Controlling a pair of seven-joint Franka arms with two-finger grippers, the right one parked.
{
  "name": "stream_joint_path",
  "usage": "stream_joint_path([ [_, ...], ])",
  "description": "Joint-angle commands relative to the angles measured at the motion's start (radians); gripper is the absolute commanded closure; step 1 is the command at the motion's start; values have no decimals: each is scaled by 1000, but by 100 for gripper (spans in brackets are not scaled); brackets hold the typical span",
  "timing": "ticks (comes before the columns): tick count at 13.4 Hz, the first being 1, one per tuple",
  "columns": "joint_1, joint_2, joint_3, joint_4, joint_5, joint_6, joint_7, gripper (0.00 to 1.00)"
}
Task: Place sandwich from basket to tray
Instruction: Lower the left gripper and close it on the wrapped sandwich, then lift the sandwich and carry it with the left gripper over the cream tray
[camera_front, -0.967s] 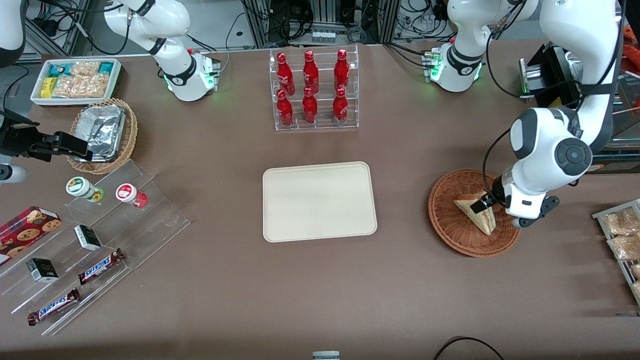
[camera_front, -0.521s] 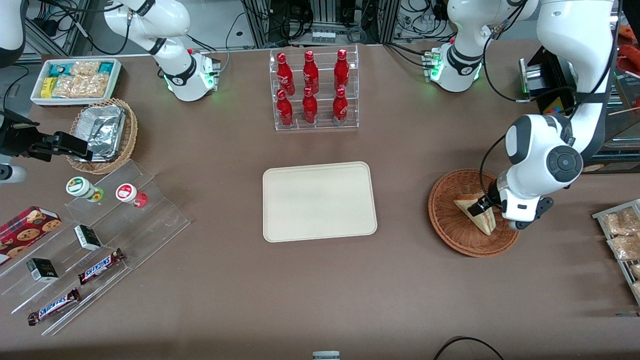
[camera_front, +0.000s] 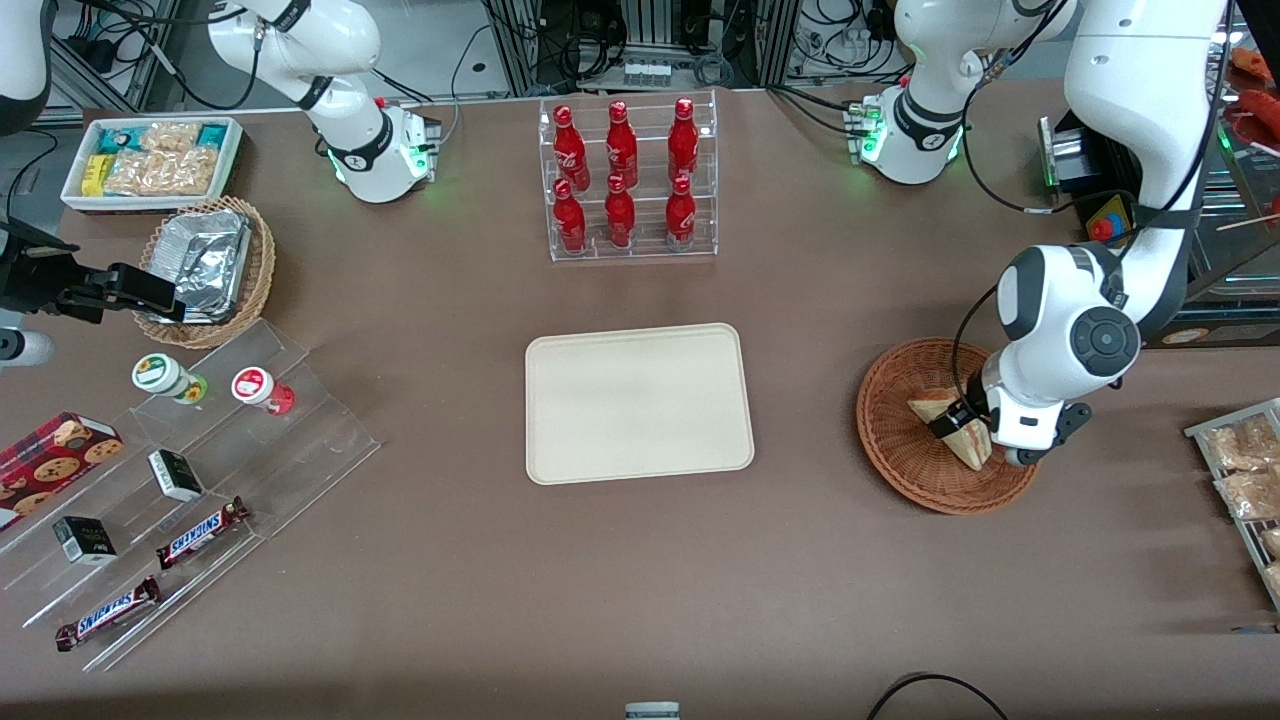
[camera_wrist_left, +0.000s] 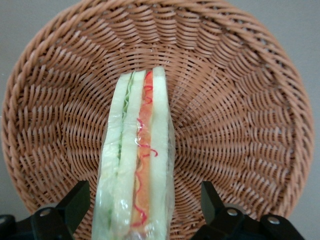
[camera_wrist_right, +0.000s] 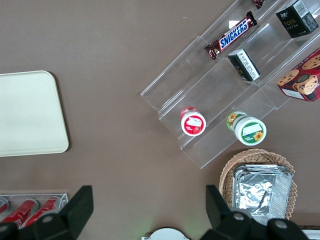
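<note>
The sandwich (camera_front: 968, 447) is a wrapped pale wedge lying in the reddish-brown woven basket (camera_front: 890, 445), toward the working arm's end of the table. In the left wrist view the sandwich (camera_wrist_left: 137, 165) shows its red, orange and green filling edge against the basket (camera_wrist_left: 240, 125) weave. My gripper (camera_front: 950, 420) is above the basket, open. Its black fingers (camera_wrist_left: 75, 202) hang above either side of the sandwich with a gap at each, so the gripper (camera_wrist_left: 143, 192) is over it without gripping. The cream tray (camera_front: 638, 402) lies bare mid-table.
A clear rack of red bottles (camera_front: 624, 180) stands farther from the front camera than the tray. A wire rack of snack packets (camera_front: 1245, 470) sits at the working arm's table edge. Stepped acrylic shelves (camera_front: 200, 480), a foil-filled tan basket (camera_front: 205, 268) and a white snack bin (camera_front: 150, 160) lie toward the parked arm's end.
My arm has sunk lower over the basket and shifted slightly toward the tray, bringing the open gripper down toward the sandwich. The sandwich has not moved.
</note>
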Motion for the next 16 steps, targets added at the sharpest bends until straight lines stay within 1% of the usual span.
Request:
stream_joint_path([
  [1,10,-9,-7,-37,23,33,-25,100],
  [3,9,-23,-7,-37,23,13,-19,100],
  [6,7,-83,-10,-15,23,-90,61,100],
  [9,-16,-92,-19,66,24,-212,113,100],
  [13,-132,-83,-25,115,27,-237,194,100],
  [14,-175,-75,-27,126,27,-237,227,100],
  [16,-249,-42,-27,164,24,-239,216,100],
])
